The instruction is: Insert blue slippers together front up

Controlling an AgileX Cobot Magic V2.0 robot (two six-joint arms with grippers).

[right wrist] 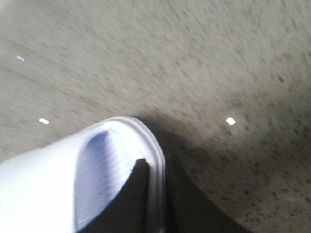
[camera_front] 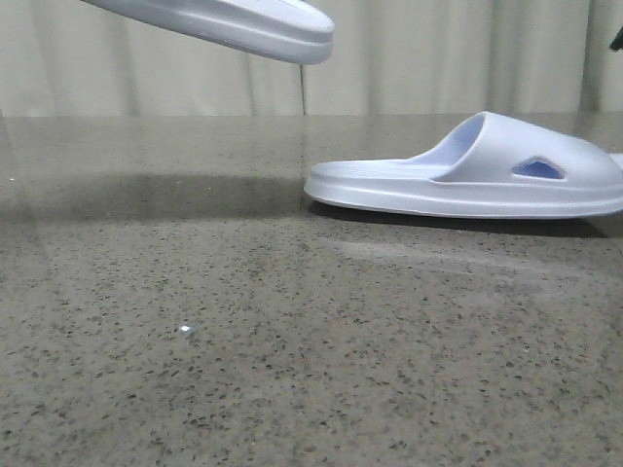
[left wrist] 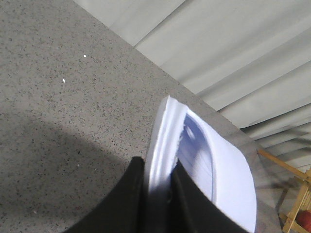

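Observation:
One blue slipper [camera_front: 243, 24] hangs in the air at the upper left of the front view, sole downward. My left gripper [left wrist: 158, 177] is shut on the end rim of that slipper [left wrist: 218, 165], one black finger [left wrist: 129, 199] outside and the other on the ribbed footbed. The second blue slipper [camera_front: 477, 170] lies low over the table at the right, strap with triangular cut-out toward the right edge. My right gripper [right wrist: 156, 191] is shut on the end rim of this slipper [right wrist: 43, 179], one finger [right wrist: 129, 199] on the footbed. Neither arm shows clearly in the front view.
The speckled grey stone table [camera_front: 292, 370] fills the lower front view, with a small white speck [camera_front: 185, 331] on it. A pale pleated curtain [camera_front: 438, 58] hangs behind the table's far edge. A wooden frame [left wrist: 296, 194] stands beyond the table in the left wrist view.

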